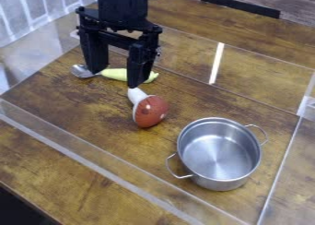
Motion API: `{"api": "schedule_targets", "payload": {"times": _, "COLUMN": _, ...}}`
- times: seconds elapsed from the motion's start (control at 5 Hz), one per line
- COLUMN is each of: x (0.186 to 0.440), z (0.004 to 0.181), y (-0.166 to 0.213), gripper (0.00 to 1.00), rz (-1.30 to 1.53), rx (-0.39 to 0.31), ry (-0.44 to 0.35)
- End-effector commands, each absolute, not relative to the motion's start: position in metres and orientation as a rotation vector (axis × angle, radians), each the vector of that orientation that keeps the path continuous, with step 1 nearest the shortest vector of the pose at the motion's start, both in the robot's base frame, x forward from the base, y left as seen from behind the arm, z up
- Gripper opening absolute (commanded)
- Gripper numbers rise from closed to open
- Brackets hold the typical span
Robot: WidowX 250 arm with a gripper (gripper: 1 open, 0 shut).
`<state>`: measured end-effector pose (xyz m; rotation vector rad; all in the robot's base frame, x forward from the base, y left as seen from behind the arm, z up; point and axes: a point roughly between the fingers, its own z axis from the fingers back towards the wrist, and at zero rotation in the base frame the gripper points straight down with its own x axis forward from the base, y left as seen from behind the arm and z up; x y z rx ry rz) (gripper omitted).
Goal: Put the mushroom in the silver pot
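The pot [218,154], nearest below the fingers [143,78] on the right, looks like bare metal, smooth and shiny inside, with thin metal wire handles. Just below the fingers, the mushroom's cap [150,111] looks smooth and slightly glossy. Under everything around the fingers, the tabletop [74,159] looks like brown wood with visible grain. The arm [120,17] above the fingers has a dark, mostly matt finish.

Matte black robot arm [120,30] with blocky segments and a thin dark cable.
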<state>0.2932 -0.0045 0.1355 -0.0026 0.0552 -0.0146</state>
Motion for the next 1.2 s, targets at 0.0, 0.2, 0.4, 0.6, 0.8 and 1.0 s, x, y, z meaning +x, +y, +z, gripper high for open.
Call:
{"api": "schedule_targets", "payload": {"times": 0.0, "x": 0.302, "z": 0.135, "y": -0.013, "gripper": 1.00, "rz": -0.059, "rx": -0.007, "ry": 0.054}}
{"api": "schedule_targets", "payload": {"times": 0.2, "x": 0.311, "z": 0.113, "y": -0.018, "gripper": 1.00, "rz": -0.097, "rx": -0.013, "ry": 0.042}}
{"api": "schedule_targets", "payload": {"times": 0.4, "x": 0.317, "z": 0.091, "y": -0.023, "gripper": 1.00, "rz": -0.142, "rx": -0.022, "ry": 0.032}}
{"api": "schedule_targets", "payload": {"times": 0.6, "x": 0.322, "z": 0.081, "y": -0.027, "gripper": 1.00, "rz": -0.099, "rx": -0.038, "ry": 0.024}}
{"api": "schedule_targets", "payload": {"times": 0.8, "x": 0.325, "z": 0.077, "y": -0.029, "gripper": 0.00, "rz": -0.056, "rx": -0.046, "ry": 0.023}}
{"api": "schedule_targets", "payload": {"times": 1.0, "x": 0.318, "z": 0.077, "y": -0.024, "gripper": 0.00, "rz": -0.049, "rx": -0.047, "ry": 0.021}}
